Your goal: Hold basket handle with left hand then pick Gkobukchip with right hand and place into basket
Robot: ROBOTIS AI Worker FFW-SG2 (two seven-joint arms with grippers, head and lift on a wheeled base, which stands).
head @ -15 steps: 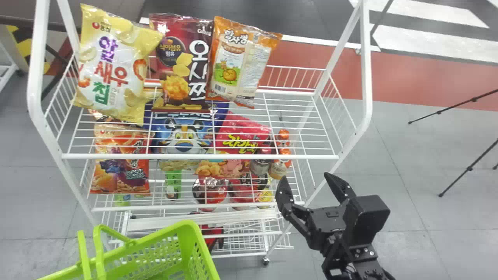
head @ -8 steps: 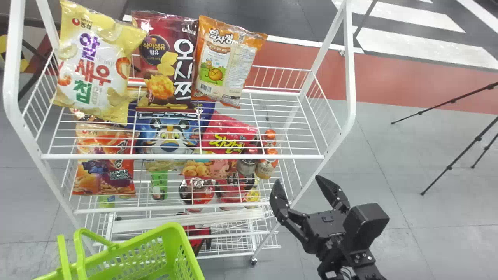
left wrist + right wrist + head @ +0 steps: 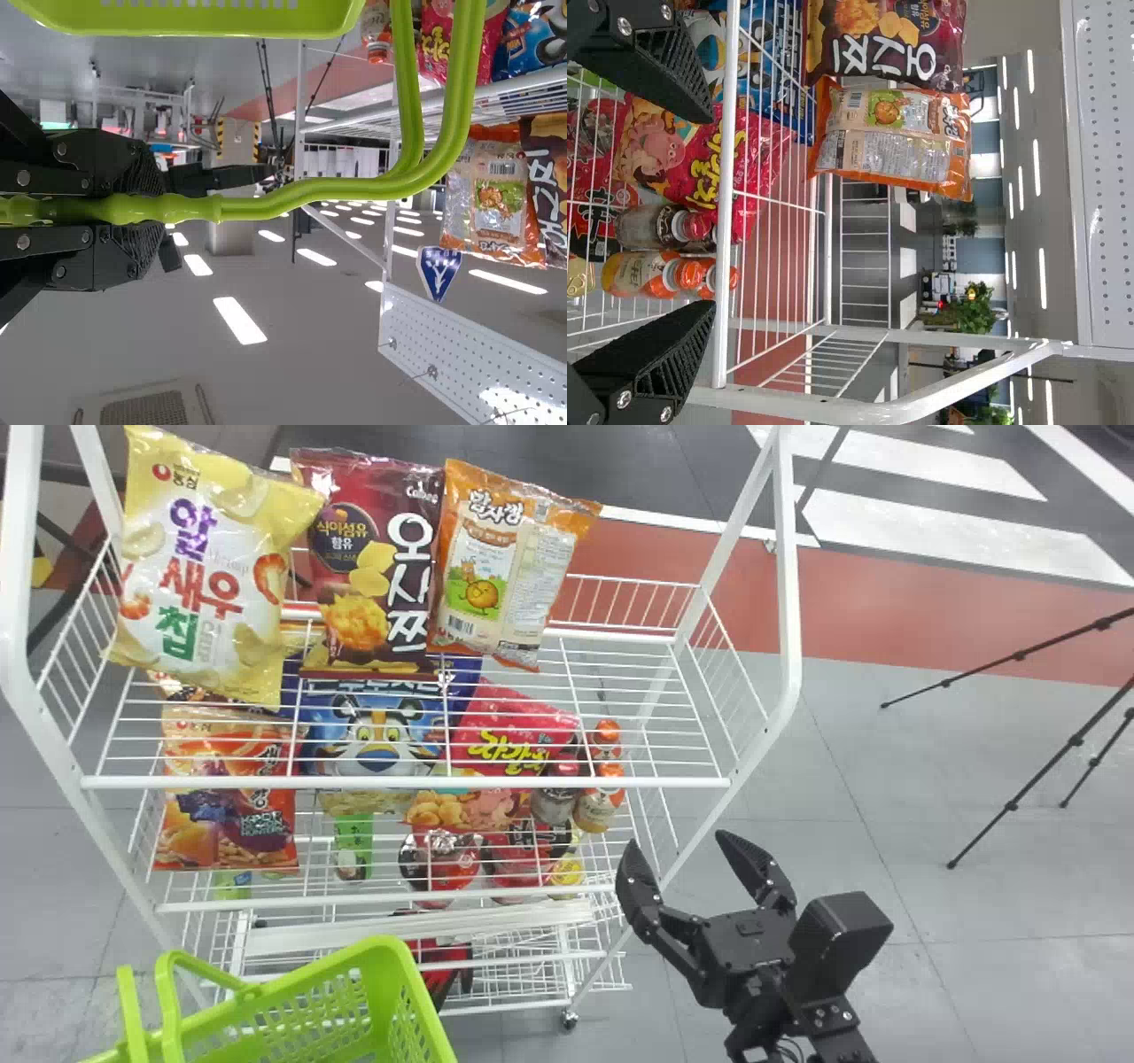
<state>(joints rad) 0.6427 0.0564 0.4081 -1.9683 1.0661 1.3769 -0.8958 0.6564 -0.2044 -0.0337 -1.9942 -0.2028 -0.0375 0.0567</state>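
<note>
Pick step, before grasp | left hand [image 3: 144,209] gripping basket handle [image 3: 328,188]; right hand [image 3: 675,840] open, empty | next: approach Gkobukchip; which snack bag [image 3: 368,567], unclear

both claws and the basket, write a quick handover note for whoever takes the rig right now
Left claw: shut on the basket handle.
Right claw: open, nothing between its fingers, near the front right side of the rack.
Basket: in front of the rack, at the head view's lower left.
Snack bags: yellow, dark red and orange in the upper level, more below; I can't tell which is Gkobukchip.
Done: handle held.
Left: confirm the bag, pick it with the right claw, put it in the basket.
</note>
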